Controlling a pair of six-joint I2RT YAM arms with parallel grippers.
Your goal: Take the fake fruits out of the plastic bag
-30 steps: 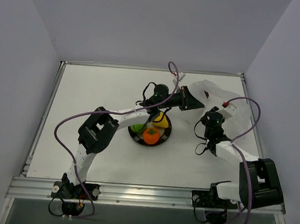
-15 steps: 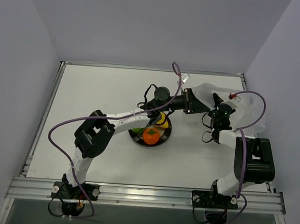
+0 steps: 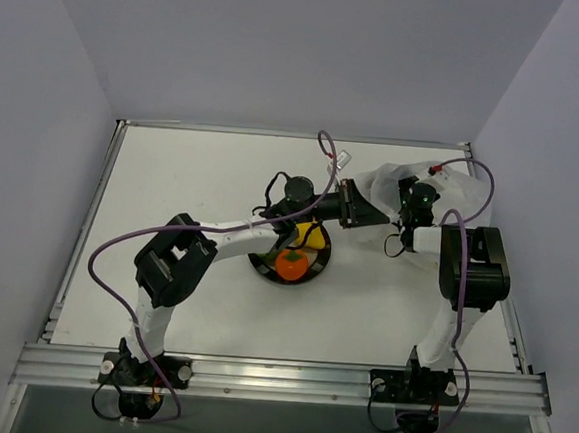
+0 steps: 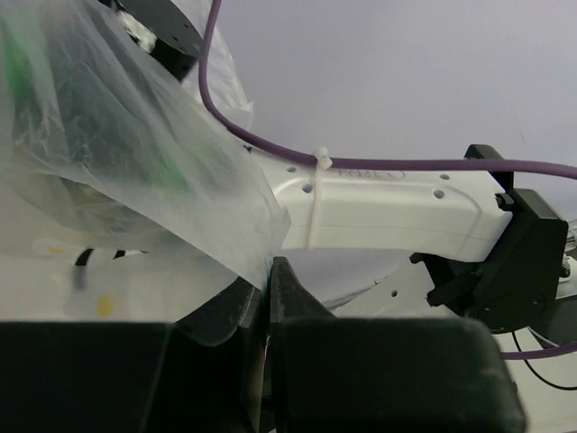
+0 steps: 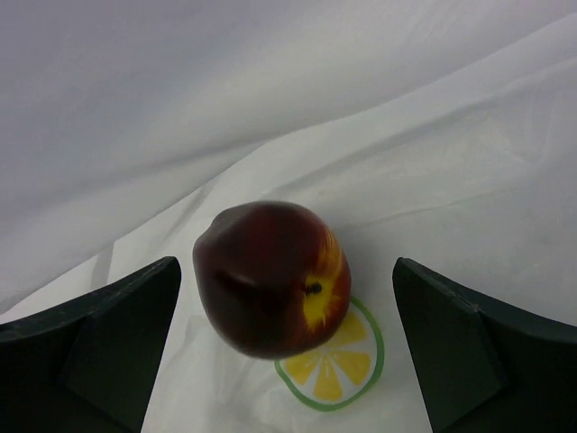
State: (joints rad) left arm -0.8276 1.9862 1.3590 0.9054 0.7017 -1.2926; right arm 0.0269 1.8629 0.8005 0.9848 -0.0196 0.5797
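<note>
Since the earlier picture, the right gripper (image 5: 284, 271) is moved a little farther back over the plastic bag (image 3: 381, 179) at the far right, and its arm is now folded steeply above its base. Its jaws are spread wide, one finger at each lower corner of the wrist view. Between them, not touched by either finger, a dark red fruit (image 5: 270, 289) with a yellow patch is seen. It lies on the bag's white film, partly over a printed lemon slice (image 5: 334, 365).

The left gripper (image 4: 268, 271) is closed tight, and a fold of the translucent bag is pinched between its fingertips. The film is held up from there toward the upper left of the wrist view.

Farther out, near the middle of the table (image 3: 191, 189), an orange fruit (image 3: 289, 263) and a yellow fruit (image 3: 314, 236) are seen on the dark-rimmed plate (image 3: 310, 271), outside the bag and partly under the left arm.
</note>
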